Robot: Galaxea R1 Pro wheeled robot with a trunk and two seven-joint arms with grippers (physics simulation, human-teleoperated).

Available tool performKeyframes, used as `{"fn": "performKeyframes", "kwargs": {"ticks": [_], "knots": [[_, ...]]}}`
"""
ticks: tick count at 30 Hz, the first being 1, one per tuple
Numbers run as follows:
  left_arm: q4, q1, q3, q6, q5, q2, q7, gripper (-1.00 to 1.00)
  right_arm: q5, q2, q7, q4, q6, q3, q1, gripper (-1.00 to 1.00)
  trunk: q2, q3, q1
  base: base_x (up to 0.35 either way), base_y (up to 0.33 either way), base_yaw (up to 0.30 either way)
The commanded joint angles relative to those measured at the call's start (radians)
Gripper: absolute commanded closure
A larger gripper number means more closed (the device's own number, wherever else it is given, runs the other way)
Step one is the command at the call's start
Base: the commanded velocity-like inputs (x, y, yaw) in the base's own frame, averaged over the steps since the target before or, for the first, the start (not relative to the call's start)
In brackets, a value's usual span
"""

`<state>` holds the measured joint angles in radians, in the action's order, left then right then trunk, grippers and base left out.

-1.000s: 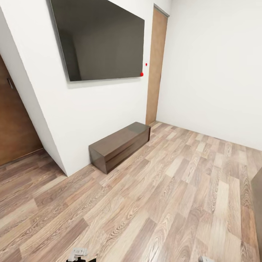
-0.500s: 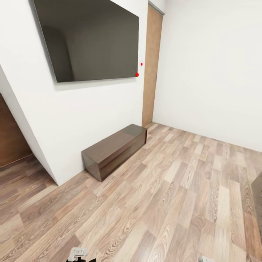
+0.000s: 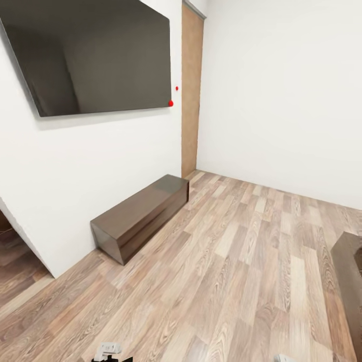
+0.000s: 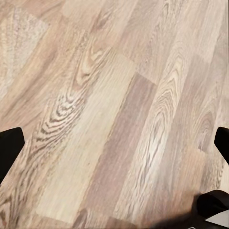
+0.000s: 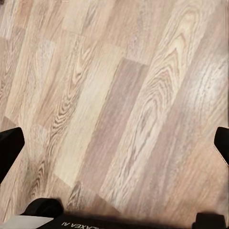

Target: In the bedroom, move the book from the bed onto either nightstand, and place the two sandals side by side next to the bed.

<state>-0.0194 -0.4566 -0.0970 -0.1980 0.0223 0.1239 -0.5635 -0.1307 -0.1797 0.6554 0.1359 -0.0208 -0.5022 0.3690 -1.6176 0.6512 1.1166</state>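
The book, the two sandals and the nightstand are out of view. I am in a white-walled room with a wood-plank floor (image 3: 236, 281). A dark-brown wooden corner (image 3: 350, 274) pokes in at the right edge of the head view; I cannot tell whether it belongs to the bed. My left gripper (image 4: 114, 143) hangs open over bare floor, its black fingertips (image 4: 9, 145) far apart with nothing between them. My right gripper (image 5: 114, 143) is open in the same way above the planks, fingertips (image 5: 8, 143) at the sides of its view.
A large black TV (image 3: 95, 55) hangs on the left wall. Below it a long, low dark-brown cabinet (image 3: 141, 213) stands against the wall. A light-brown door (image 3: 190, 90) is in the far corner. Open floor stretches ahead and to the right.
The head camera has swung to the right, so TV, cabinet and door have slid left in the picture. The dark-brown corner at the right edge has come further into view.
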Motion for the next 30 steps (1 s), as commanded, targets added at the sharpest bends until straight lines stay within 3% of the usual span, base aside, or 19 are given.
{"fn": "performKeyframes", "kwargs": {"ticks": [1,14,30], "knots": [[0.001,-0.001,-0.006,0.000,0.002,0.000,-0.006,-1.00,-0.010,0.000,0.004,0.001,-0.002,-0.009,0.001,-1.00,0.000,0.001,0.000,0.267,0.000,-0.189],[0.002,-0.001,-0.006,0.001,0.002,0.000,-0.006,-1.00,-0.010,0.000,0.004,0.001,-0.002,-0.009,0.001,-1.00,0.000,0.001,0.000,0.239,0.000,-0.188],[0.002,-0.001,-0.006,0.001,0.002,0.000,-0.006,-1.00,-0.010,0.000,0.004,0.001,-0.002,-0.009,0.001,-1.00,0.000,0.001,0.000,0.018,0.000,-0.189]]}}
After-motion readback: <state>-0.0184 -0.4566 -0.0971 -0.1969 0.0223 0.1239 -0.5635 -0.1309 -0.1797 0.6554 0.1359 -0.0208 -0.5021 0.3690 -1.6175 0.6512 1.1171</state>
